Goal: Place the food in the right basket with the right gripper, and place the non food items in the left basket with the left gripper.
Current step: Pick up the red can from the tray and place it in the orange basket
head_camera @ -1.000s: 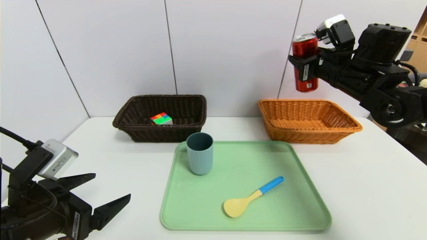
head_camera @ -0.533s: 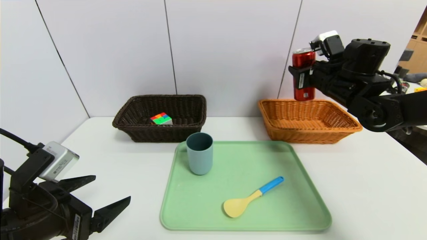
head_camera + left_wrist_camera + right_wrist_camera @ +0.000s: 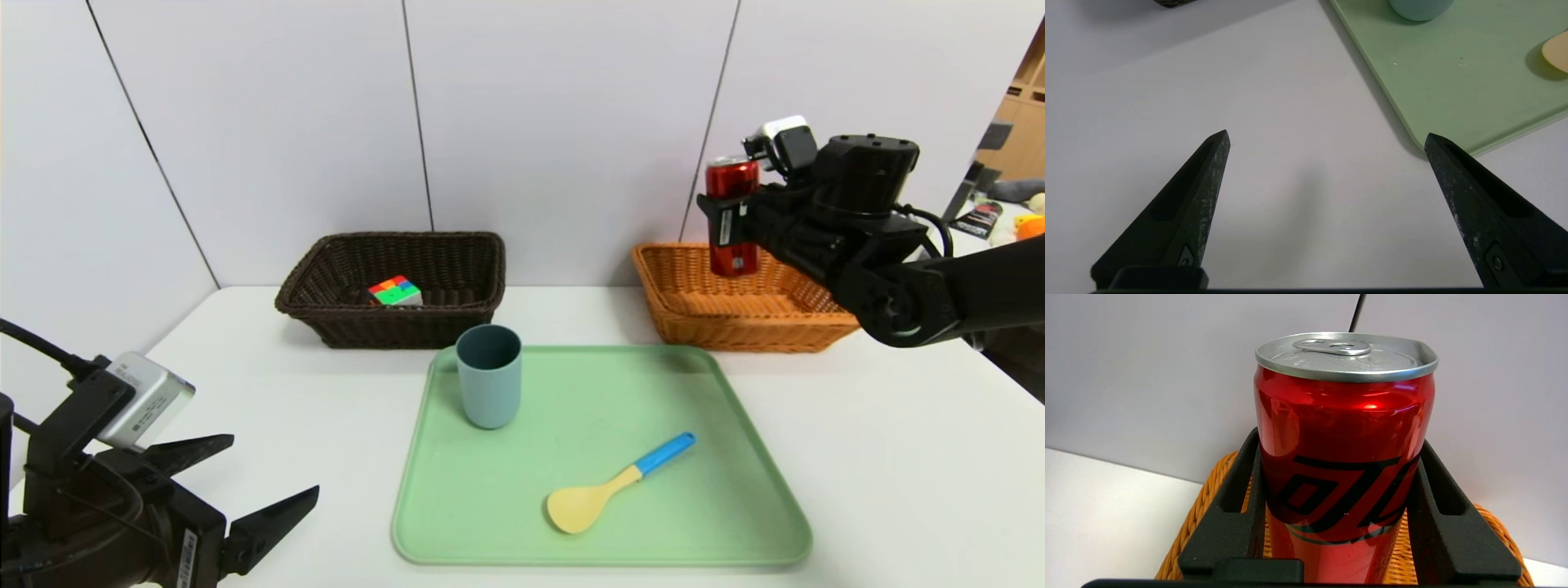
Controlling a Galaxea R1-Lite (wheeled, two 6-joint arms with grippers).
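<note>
- The left hand [image 3: 276,464] hangs low over the near left of the worktop [image 3: 343,408], its two pointed fingers spread wide with nothing between them; it is almost where it was a second ago.
- The dark brown basket [image 3: 392,327] stands at the back left and contains the multicoloured cube [image 3: 395,291], both unchanged.
- The blue-grey cup [image 3: 490,384] stands upright on the far left part of the green tray [image 3: 637,547], as before.
- The yellow spoon [image 3: 578,505] with its blue handle lies toward the tray's near side, also unmoved.
- The red can [image 3: 732,181] is upright in the air, its lower end in front of the orange-tan basket's far left part in the head view; it has come down a good way from its earlier height.
- The orange-tan basket [image 3: 735,331] stands at the back right.
- The right hand [image 3: 720,214] has lowered with the can, its fingers closed against both sides of it.
</note>
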